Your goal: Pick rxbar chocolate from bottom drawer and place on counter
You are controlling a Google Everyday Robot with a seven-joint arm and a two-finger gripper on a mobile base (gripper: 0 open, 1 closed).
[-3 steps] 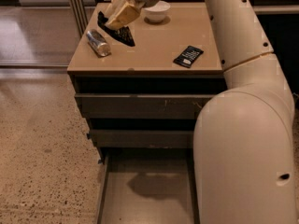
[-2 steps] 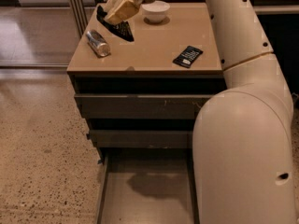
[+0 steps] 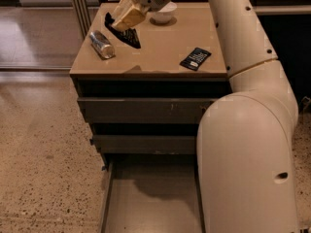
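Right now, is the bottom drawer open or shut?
Open: the bottom drawer is pulled out, grey inside showing. The claw is over the counter.

The counter (image 3: 160,52) shows a smooth, glossy tan top, the rxbar chocolate (image 3: 196,58) a black wrapper with a faint plastic sheen, the can (image 3: 102,44) shiny crinkled metal. At the counter's back left, the gripper (image 3: 125,19) looks matt tan, and its arm (image 3: 248,154) smooth cream plastic. The bottom drawer (image 3: 150,203) is smooth, dull grey inside.
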